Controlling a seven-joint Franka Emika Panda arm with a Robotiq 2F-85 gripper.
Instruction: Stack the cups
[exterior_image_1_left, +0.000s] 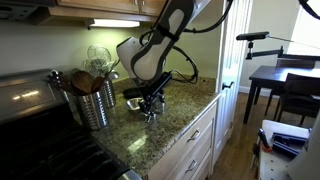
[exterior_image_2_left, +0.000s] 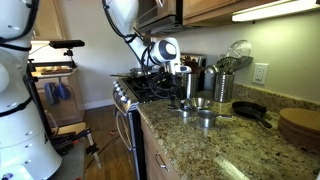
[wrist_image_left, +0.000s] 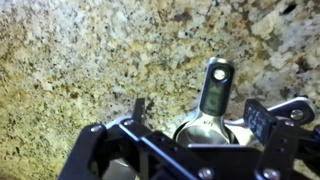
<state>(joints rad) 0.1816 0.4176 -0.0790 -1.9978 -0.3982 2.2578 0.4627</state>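
Note:
Small shiny steel measuring cups lie on the granite counter in both exterior views: one cup (exterior_image_2_left: 186, 108), another (exterior_image_2_left: 206, 119), and a cup (exterior_image_1_left: 134, 102) beside my gripper. My gripper (exterior_image_1_left: 152, 100) hangs low over them and also shows in an exterior view (exterior_image_2_left: 183, 86). In the wrist view one steel cup (wrist_image_left: 214, 88) lies between my two fingers, its handle pointing away. My gripper (wrist_image_left: 197, 113) is open around it, with a gap at the left finger. The cup's bowl is partly hidden by the gripper body.
A tall ribbed steel canister (exterior_image_1_left: 93, 104) of wooden spoons stands by the stove (exterior_image_1_left: 40, 130); it also shows near the wall (exterior_image_2_left: 222, 86). A black pan (exterior_image_2_left: 250, 110) and a round wooden board (exterior_image_2_left: 300, 125) lie further along. The counter edge (exterior_image_1_left: 190, 125) is close.

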